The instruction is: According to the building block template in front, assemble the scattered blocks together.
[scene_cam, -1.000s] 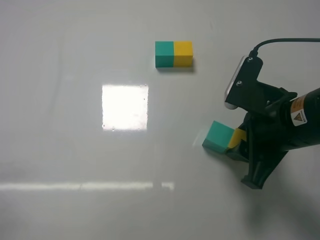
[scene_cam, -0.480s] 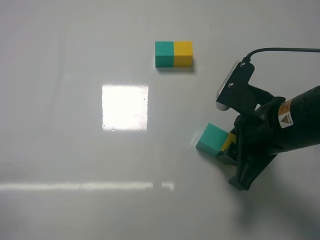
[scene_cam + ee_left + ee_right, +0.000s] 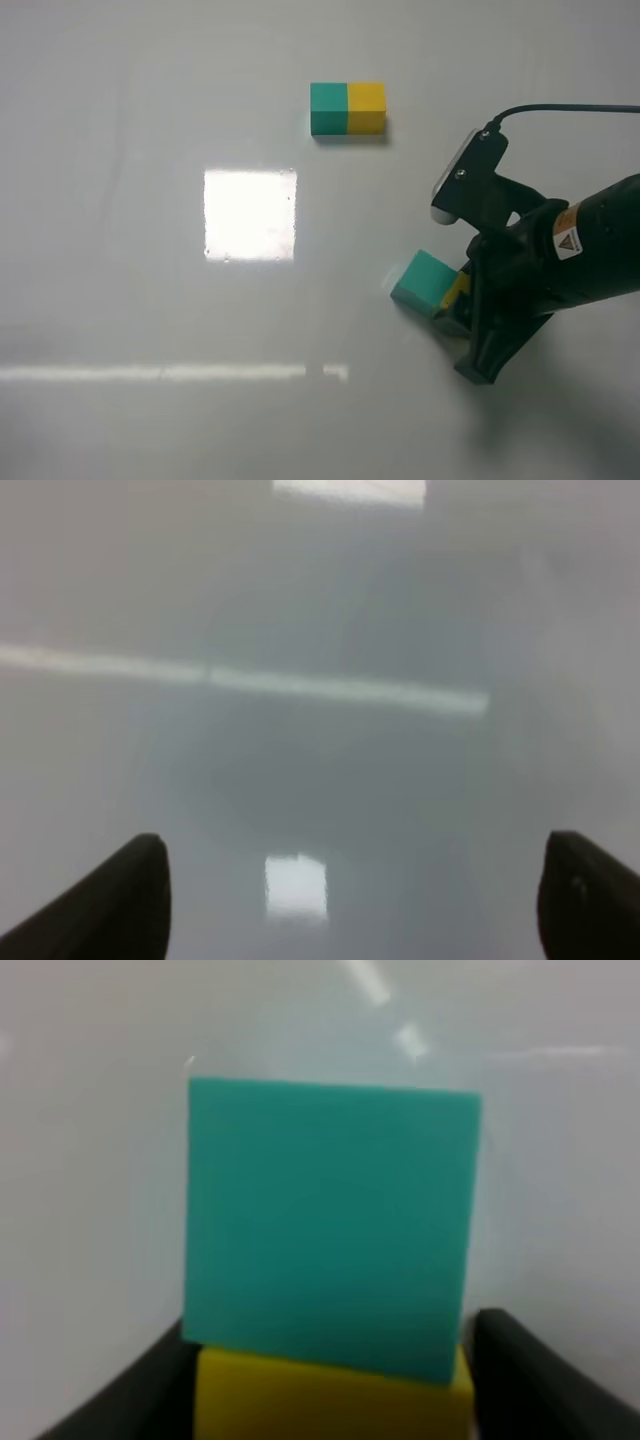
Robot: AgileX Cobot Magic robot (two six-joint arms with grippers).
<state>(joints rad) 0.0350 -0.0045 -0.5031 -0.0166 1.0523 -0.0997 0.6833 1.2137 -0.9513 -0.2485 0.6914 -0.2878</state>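
Note:
The building block template (image 3: 347,108), a joined teal-and-yellow bar, lies at the back of the table. Of the scattered blocks, the teal cube (image 3: 425,282) (image 3: 330,1225) rests on the table right of centre. The yellow cube (image 3: 458,289) (image 3: 330,1400) is pressed against its right side and mostly hidden by the arm. My right gripper (image 3: 462,303) (image 3: 330,1405) has its fingers (image 3: 530,1380) tight against both sides of the yellow cube. My left gripper (image 3: 350,900) is open over bare table, with nothing between its fingertips (image 3: 120,900), and it is outside the exterior high view.
A bright square glare patch (image 3: 250,214) and a thin light streak (image 3: 170,372) reflect off the glossy white table (image 3: 120,120). The right arm's black body (image 3: 560,260) and its cable cover the right side.
My right arm has shifted left and slightly down with the yellow cube between its fingers. The teal cube has slid left along with it. The template has not moved.

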